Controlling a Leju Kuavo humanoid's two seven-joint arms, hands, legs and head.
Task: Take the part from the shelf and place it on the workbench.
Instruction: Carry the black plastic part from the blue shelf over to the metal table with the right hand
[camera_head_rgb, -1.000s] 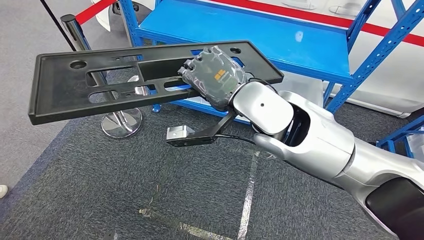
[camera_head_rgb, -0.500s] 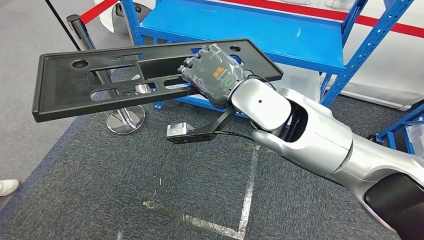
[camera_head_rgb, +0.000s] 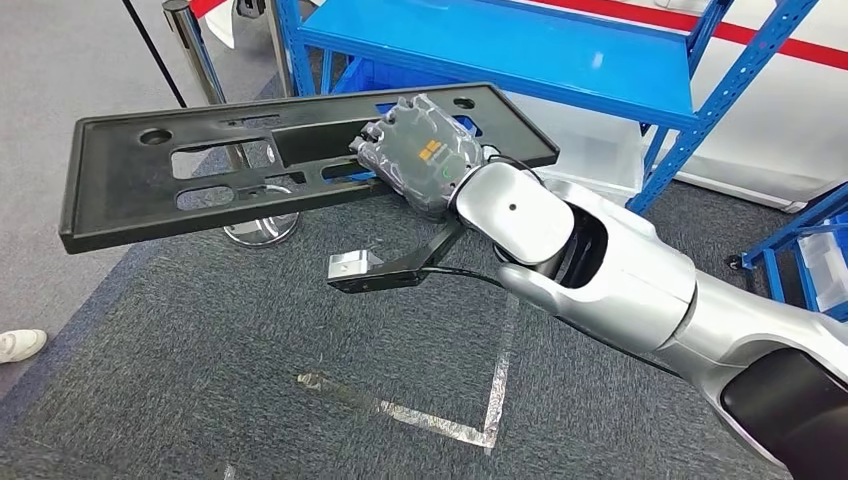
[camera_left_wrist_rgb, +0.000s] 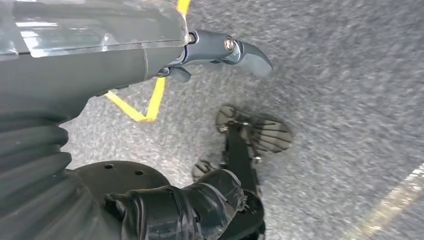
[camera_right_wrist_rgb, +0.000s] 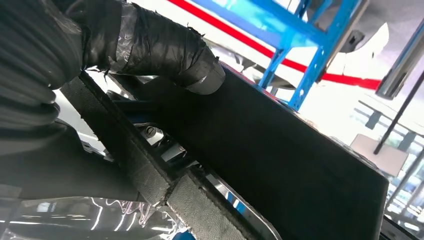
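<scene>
The part (camera_head_rgb: 200, 175) is a long, flat black plastic panel with several cut-outs. It hangs level in the air over the carpet, in front of the blue shelf (camera_head_rgb: 520, 50). My right hand (camera_head_rgb: 425, 150) grips it near its right end, fingers in a cut-out. In the right wrist view the taped thumb (camera_right_wrist_rgb: 165, 50) presses on the panel's dark face (camera_right_wrist_rgb: 280, 165). My left hand (camera_left_wrist_rgb: 100, 60) hangs over the grey floor with its fingers apart and nothing in them.
A chrome stanchion base (camera_head_rgb: 262, 228) stands on the carpet under the panel, its post (camera_head_rgb: 190, 40) rising behind. Silver tape lines (camera_head_rgb: 495, 400) mark the carpet. A person's white shoe (camera_head_rgb: 20, 345) is at the left edge. Another blue rack (camera_head_rgb: 800, 240) stands at the right.
The camera has shifted, so the shelf and stanchion slid right in the picture. The panel stays gripped in my right hand. A white shoe has come further into view at the left.
</scene>
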